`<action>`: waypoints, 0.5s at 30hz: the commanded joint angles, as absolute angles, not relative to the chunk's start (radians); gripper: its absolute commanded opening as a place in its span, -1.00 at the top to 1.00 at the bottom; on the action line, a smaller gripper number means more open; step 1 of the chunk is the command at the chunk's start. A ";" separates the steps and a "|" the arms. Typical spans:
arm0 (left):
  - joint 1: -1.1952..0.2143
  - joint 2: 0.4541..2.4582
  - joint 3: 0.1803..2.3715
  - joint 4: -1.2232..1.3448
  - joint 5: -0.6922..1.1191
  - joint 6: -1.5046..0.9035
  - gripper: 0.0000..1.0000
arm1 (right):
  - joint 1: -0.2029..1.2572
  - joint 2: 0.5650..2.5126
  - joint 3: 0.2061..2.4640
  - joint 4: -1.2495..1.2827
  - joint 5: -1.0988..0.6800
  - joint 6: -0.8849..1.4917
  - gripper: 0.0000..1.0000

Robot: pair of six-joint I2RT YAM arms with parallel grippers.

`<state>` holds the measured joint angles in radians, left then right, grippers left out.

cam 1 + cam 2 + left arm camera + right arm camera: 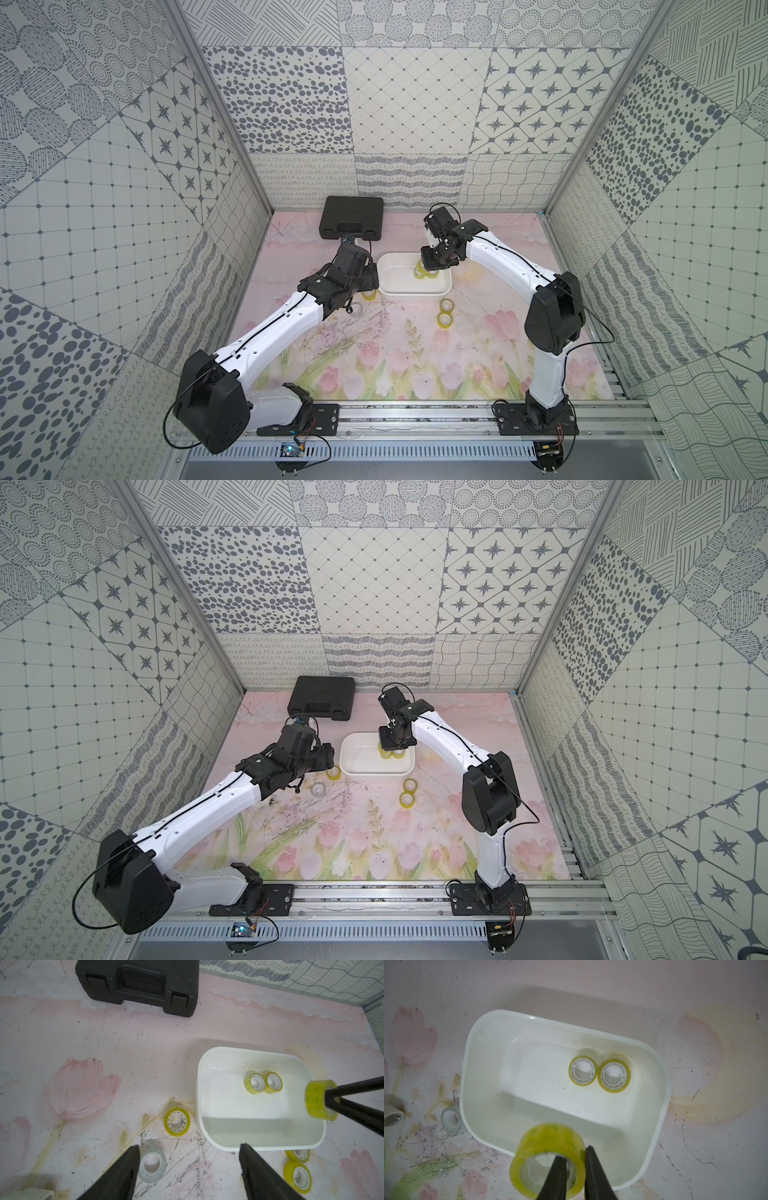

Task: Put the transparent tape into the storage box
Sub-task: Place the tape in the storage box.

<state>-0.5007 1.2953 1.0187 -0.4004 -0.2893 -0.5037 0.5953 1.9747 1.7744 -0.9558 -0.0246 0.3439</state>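
Right tool (575, 1153), gripping a tape roll (546, 1138) over the mid-frame box (415, 291), should release next; left tool (189, 1145) spread, empty.

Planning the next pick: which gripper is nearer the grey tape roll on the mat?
Left. The left gripper hovers open right beside the grey tape roll; the right gripper holds a yellow roll over the storage box, farther off.
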 commanded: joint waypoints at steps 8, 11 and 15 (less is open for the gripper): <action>-0.497 1.293 1.019 -0.361 -0.279 -0.517 -0.61 | 0.627 2.181 1.924 -0.866 -0.051 0.289 1.00; -0.497 1.302 1.031 -0.368 -0.276 -0.515 -0.61 | 0.629 2.238 1.967 -0.860 -0.055 0.273 1.00; -0.495 1.315 1.044 -0.373 -0.272 -0.511 -0.61 | 0.636 2.293 2.017 -0.856 -0.028 0.259 1.00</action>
<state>-0.5003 1.3056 1.0233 -0.3973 -0.2859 -0.5133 0.6281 2.2658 1.9701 -0.8886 -0.0448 0.2844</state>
